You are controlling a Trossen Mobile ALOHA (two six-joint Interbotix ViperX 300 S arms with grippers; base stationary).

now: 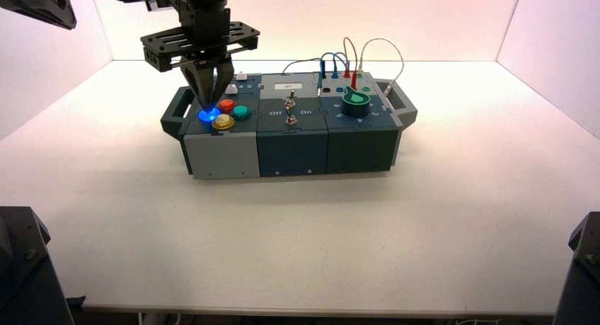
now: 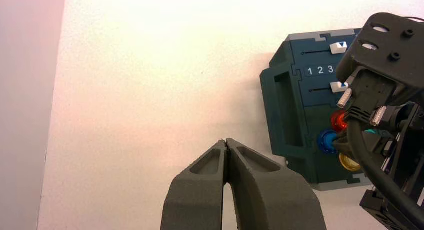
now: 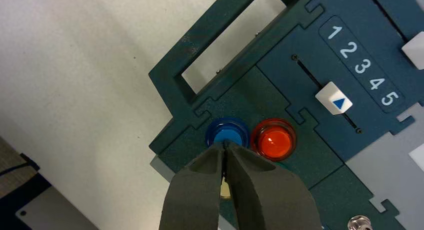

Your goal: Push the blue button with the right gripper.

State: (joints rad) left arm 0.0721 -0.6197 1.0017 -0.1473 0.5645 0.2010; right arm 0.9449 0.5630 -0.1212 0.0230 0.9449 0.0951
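So my blue-grey box (image 1: pixel 292 151) sits on the white tabletop (image 1: pixel 304 247). Front left on it: round glossy blue button (image 1: pixel 207 116), my black right claw (image 1: pixel 209 108) right at it, round red button (image 1: pixel 226 105) behind-right, round yellow button (image 1: pixel 223 122) front-right, round teal button (image 1: pixel 241 112) right. Black left claw's (image 2: pixel 226 141) off left.

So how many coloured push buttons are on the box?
4, clustered at its left front: blue leftmost, red behind, teal-green rightmost, yellow nearest the front.

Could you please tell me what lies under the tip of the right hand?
Under the right hand is the blue button, its far part visible; the fingertips cover the rest, so that part cannot be seen.
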